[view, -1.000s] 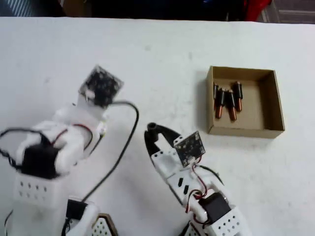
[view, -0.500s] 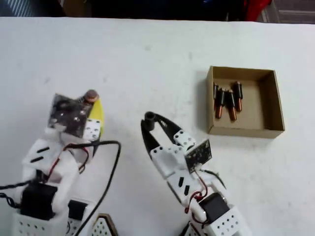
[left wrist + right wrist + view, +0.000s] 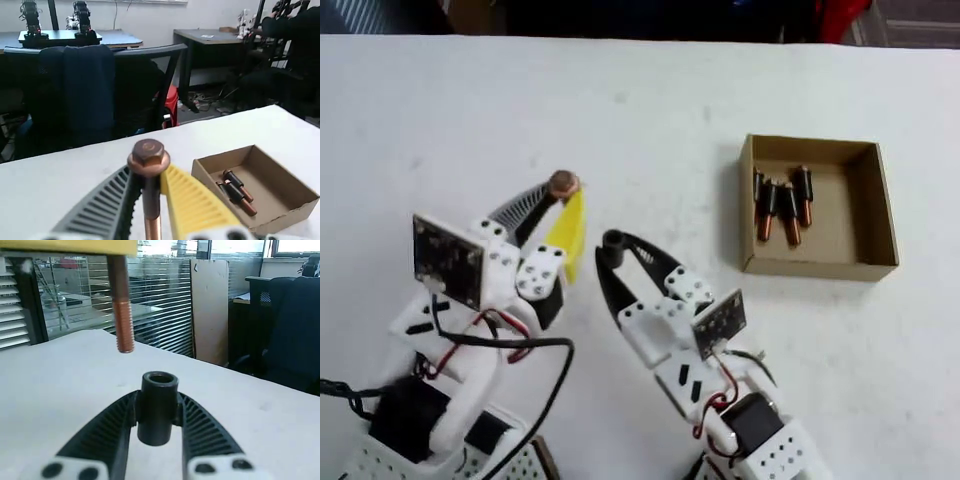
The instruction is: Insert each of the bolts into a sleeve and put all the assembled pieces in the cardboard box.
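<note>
My left gripper (image 3: 560, 198) is shut on a copper bolt (image 3: 563, 183), held upright with its hex head (image 3: 148, 154) up between the grey and yellow fingers. My right gripper (image 3: 613, 252) is shut on a black sleeve (image 3: 612, 243), its open bore (image 3: 159, 379) facing up. In the right wrist view the bolt's threaded tip (image 3: 124, 332) hangs above the sleeve and a little to one side. The cardboard box (image 3: 876, 213) at the right holds several assembled pieces (image 3: 782, 205), also seen as dark sleeves with copper bolts (image 3: 237, 187).
The white table (image 3: 650, 120) spreads open behind and between the arms. A black cable (image 3: 535, 345) trails from the left arm near the front edge. Chairs and desks stand in the room beyond the table.
The left arm swung toward the right arm, bringing the bolt upright beside the sleeve. The right gripper shifted slightly left with its sleeve.
</note>
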Tool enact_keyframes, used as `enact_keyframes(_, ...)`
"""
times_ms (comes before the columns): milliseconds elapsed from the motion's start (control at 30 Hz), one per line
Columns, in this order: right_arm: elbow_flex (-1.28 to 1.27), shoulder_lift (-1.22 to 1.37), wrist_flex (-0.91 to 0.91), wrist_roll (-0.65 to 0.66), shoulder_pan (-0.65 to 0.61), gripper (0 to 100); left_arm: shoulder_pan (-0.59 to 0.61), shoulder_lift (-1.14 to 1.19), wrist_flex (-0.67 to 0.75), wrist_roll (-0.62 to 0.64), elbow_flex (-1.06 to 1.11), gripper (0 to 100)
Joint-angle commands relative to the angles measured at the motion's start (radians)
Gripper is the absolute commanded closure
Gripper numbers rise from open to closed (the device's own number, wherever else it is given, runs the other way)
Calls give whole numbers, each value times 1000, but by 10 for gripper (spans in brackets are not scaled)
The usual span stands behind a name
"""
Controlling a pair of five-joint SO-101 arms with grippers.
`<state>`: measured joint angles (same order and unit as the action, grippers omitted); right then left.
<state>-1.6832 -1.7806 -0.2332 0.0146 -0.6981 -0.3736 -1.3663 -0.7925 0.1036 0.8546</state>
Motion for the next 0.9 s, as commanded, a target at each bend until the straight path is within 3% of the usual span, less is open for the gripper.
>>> enact_keyframes(0,-8,-1,-5,0,-7,981,-24,-13,86,41,-26,977)
enact_keyframes(200,-8,-5,-48,3,-10,981,-24,-10,124,121,-26,977)
enact_keyframes(333,-8,-7,-65,120,-13,981,-24,51,107,126,-43,977)
enact_keyframes(533,-8,-7,-65,92,-12,981,-61,176,-8,129,-160,977)
enact_keyframes(867,-8,-7,-65,92,-12,981,-91,196,-21,129,-158,976)
